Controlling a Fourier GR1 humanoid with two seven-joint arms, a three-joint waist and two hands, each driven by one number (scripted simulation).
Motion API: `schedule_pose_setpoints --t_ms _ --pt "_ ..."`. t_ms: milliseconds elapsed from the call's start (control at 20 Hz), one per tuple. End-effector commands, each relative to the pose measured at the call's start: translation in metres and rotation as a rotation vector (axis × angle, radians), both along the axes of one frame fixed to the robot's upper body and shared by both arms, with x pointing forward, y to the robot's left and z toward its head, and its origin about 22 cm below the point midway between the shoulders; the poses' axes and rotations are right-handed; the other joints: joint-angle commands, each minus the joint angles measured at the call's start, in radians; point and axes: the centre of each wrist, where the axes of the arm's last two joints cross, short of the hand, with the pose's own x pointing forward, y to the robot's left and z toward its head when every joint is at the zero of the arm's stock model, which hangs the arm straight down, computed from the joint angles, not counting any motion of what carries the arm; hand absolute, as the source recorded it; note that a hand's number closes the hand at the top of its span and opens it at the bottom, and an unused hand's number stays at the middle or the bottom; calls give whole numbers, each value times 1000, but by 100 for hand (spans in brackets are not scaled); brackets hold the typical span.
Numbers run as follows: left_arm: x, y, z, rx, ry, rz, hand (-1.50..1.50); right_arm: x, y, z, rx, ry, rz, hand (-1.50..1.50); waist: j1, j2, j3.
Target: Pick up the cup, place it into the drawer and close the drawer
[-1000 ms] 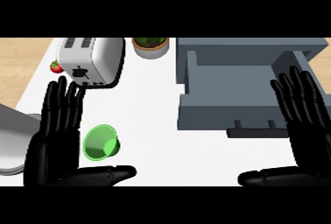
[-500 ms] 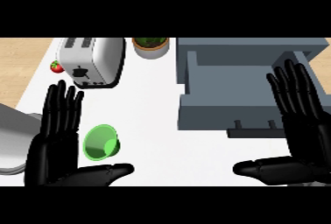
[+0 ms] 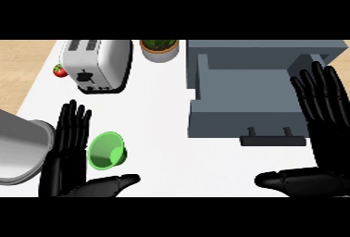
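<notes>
On the worktop (image 3: 164, 139), the open, empty left hand (image 3: 68, 152) has edged beside the cup (image 3: 107, 150); right hand (image 3: 321, 134) open, drawer (image 3: 249, 99) waiting.

Green cup (image 3: 107, 150) beside open drawer (image 3: 246, 97)

The left hand (image 3: 68, 152) has been shifted a little toward the cup (image 3: 107, 150), so that its straight fingers are now seen just beside the cup's left rim, and its thumb is spread below the cup. The right hand (image 3: 321, 134) has been carried slightly upward since the earliest picture, and its fingertips are now found higher along the right side of the drawer (image 3: 239, 99), partly over the drawer's right wall. Its thumb is still below the drawer's handle (image 3: 272, 139). Both hands are seen flat and outstretched as before
</notes>
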Motion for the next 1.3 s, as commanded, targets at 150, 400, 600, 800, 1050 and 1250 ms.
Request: schedule_pose_setpoints --t_ms 150,400,600,800,1050,1250 --pt "-2 31 -37 10 50 76 -150 -9 -7 -6 13 -29 -12 -150 -1 0 0" --pt "-4 45 -58 6 81 85 -150 -9 13 1 -9 7 17 -150 0 0 0" --pt "4 47 -74 21 100 82 -150 -7 19 -10 -8 10 20 -150 -1 0 0" --pt "3 54 -104 9 120 75 -150 -14 -10 2 -5 9 27 -150 -5 1 0" --pt "-13 41 -116 20 129 87 -150 15 -14 6 3 14 7 -150 1 1 0" --pt "-11 70 -151 4 154 105 -150 -10 8 -1 17 4 24 -150 -3 1 0"
